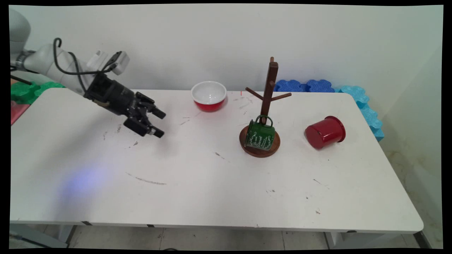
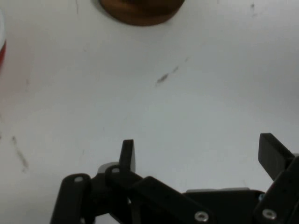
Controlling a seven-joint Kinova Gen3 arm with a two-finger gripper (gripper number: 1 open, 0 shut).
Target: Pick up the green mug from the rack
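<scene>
My black gripper (image 1: 159, 123) hangs open above the table's left half, tilted down toward the right, with nothing between its fingers. In the hand view the gripper (image 2: 198, 151) frames bare white table, and the round wooden base (image 2: 140, 10) of the mug tree shows at the top edge. The brown mug tree (image 1: 269, 92) stands right of centre, and a green mug (image 1: 260, 134) leans on its base. A red cup (image 1: 325, 131) lies on its side further right. A red bowl with a white inside (image 1: 208, 95) sits near the back, the closest of these to the gripper.
Blue foam mats (image 1: 356, 97) lie along the wall behind the table's right end, and green ones (image 1: 26, 90) at the far left. The white table (image 1: 197, 183) carries scuff marks. A red sliver of the bowl (image 2: 2, 49) shows at the hand view's left edge.
</scene>
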